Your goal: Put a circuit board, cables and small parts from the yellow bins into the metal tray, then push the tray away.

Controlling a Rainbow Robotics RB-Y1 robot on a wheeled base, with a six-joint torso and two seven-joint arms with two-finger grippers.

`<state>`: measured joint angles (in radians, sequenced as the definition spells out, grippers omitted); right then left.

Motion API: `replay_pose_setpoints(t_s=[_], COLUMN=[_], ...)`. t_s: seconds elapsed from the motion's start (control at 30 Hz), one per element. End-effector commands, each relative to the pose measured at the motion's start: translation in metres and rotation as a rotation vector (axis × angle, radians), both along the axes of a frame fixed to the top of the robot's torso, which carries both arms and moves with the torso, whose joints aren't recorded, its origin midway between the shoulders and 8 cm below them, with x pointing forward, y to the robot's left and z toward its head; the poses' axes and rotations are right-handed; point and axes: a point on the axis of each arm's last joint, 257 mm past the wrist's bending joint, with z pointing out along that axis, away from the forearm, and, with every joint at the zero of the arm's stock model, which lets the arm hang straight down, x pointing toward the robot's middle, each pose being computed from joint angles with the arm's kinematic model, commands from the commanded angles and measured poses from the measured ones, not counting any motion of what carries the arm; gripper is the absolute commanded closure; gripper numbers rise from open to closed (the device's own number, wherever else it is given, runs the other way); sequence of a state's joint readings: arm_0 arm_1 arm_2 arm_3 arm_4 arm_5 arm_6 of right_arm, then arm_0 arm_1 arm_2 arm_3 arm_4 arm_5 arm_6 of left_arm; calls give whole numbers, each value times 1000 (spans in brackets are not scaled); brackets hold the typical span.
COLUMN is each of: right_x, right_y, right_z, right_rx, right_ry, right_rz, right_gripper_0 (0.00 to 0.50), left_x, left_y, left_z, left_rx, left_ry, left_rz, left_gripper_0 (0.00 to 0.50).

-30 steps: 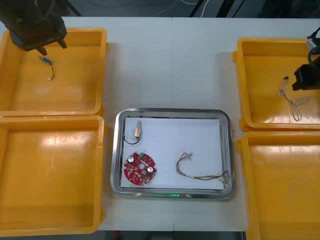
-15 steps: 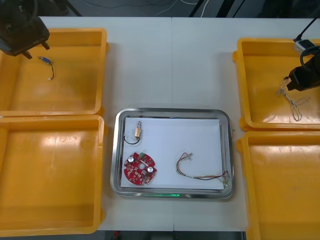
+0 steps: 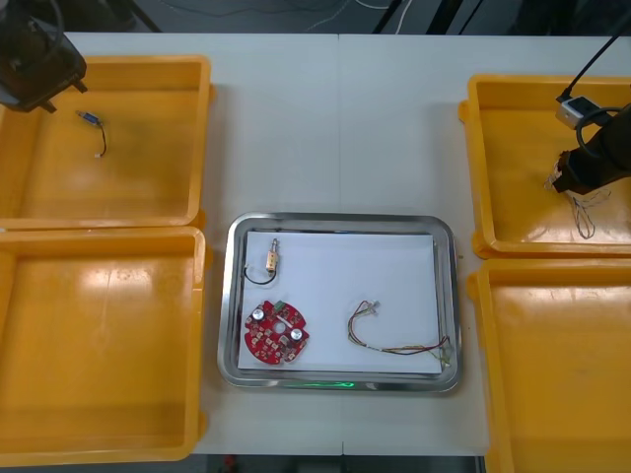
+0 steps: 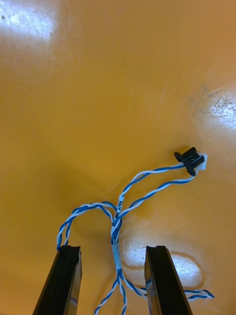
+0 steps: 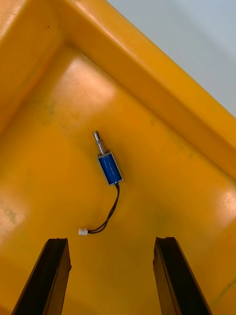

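Right wrist view | yellow bin [image 4: 98, 74] floor under right claw [image 4: 113, 251] | claw released, holding nothing | blue-and-white cable [image 4: 118, 211] lies between its fingers [image 4: 66, 280], length running ahead of them | left claw [image 5: 110, 241], also spread, hovers short of small part [image 5: 109, 167].
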<state>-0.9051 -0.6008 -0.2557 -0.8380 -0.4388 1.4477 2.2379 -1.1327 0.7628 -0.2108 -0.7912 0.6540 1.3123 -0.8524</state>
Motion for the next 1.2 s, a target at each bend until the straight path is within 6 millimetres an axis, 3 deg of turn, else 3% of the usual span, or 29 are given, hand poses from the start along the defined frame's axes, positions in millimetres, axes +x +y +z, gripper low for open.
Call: replay_pose_setpoints(t_s=[0.03,0.4,0.77,1.2], right_x=[8,5,-3,-4], right_y=[-14,-24,-33,-28], right_z=[18,7,-6,-22], right_rx=[-38,-42,-44,-20], right_ry=[-50,-54,-41,-51], right_rz=[11,2,-8,-4], right_gripper_0=[129,127,127,127], left_x=[25,45,58,68], left_y=[-15,-27,-17,-12], left_z=[36,21,4,-15], left_rx=[-70,-71,-17,53], left_ry=[-112,-163,-205,-244], left_rz=[46,32,27,5], left_gripper_0=[0,0,0,0])
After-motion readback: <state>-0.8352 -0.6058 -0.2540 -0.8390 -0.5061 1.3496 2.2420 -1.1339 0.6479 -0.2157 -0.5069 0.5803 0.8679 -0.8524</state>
